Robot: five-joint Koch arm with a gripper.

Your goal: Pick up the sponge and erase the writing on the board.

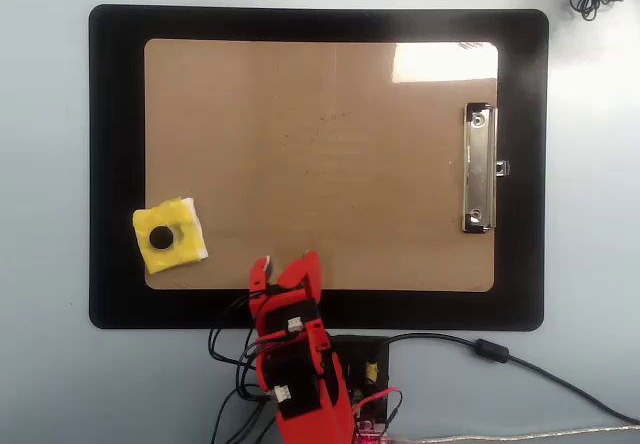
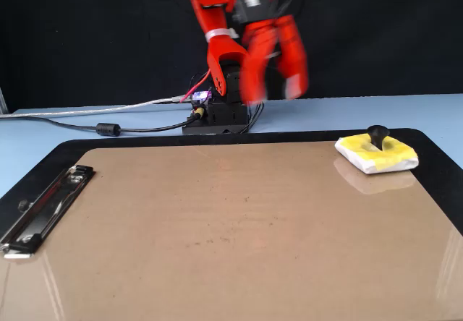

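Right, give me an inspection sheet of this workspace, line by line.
Surface: pale blue table under a black mat.
Job's things: board lies on the mat, clip at the overhead view's right; sponge sits at its lower-left corner, knob up; only faint specks seen, no writing.
Clutter: nothing seen.
Gripper: gripper empty, jaws apart, raised off the board, blurred in the fixed view.
Cables: wires at the arm's base; a cable trails across the table.
Surroundings: black backdrop.
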